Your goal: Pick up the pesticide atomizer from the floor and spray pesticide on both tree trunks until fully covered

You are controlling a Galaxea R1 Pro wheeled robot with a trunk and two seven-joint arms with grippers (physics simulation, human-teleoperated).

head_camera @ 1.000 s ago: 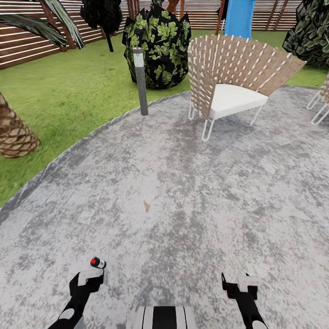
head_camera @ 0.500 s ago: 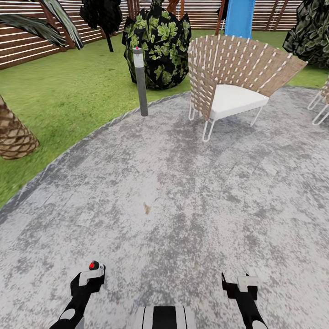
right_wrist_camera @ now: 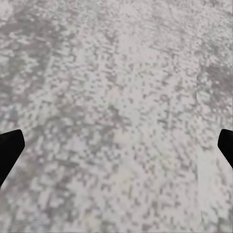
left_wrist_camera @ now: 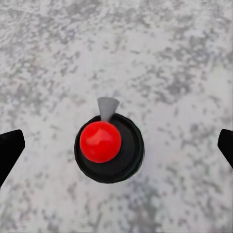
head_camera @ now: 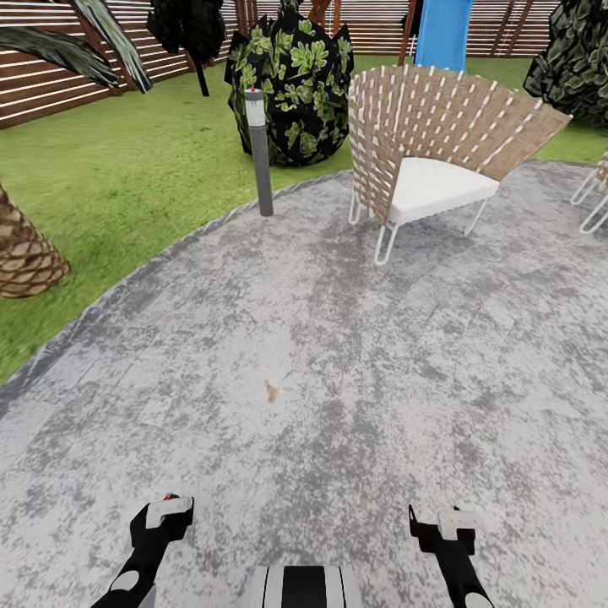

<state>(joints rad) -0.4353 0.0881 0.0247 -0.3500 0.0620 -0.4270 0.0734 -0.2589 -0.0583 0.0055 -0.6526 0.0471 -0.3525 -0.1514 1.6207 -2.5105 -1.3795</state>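
The pesticide atomizer (left_wrist_camera: pixel 109 148) stands upright on the grey paved floor (head_camera: pixel 338 355). The left wrist view looks down on its red knob, black cap and grey nozzle. My left gripper (left_wrist_camera: pixel 116 150) hangs right above it, open, with one black fingertip at each side and well clear of it. In the head view only a red sliver of the atomizer (head_camera: pixel 171 497) peeks past the left gripper (head_camera: pixel 160 517). My right gripper (head_camera: pixel 443 525) is open over bare paving (right_wrist_camera: pixel 116 97). The garden lawn (head_camera: pixel 127 169) lies to the left. Trees are in view.
A wicker chair (head_camera: pixel 431 143) with a white seat stands ahead on the right, and another chair's legs (head_camera: pixel 594 198) show at the right edge. A grey bollard lamp (head_camera: pixel 260 152), a leafy bush (head_camera: pixel 295 76), a scaly palm trunk (head_camera: pixel 25 253) and a slat fence (head_camera: pixel 51 84) border the paving.
The whole view has crept forward a little. The atomizer, which was ahead of the left gripper, is now under it and is almost hidden in the head view.
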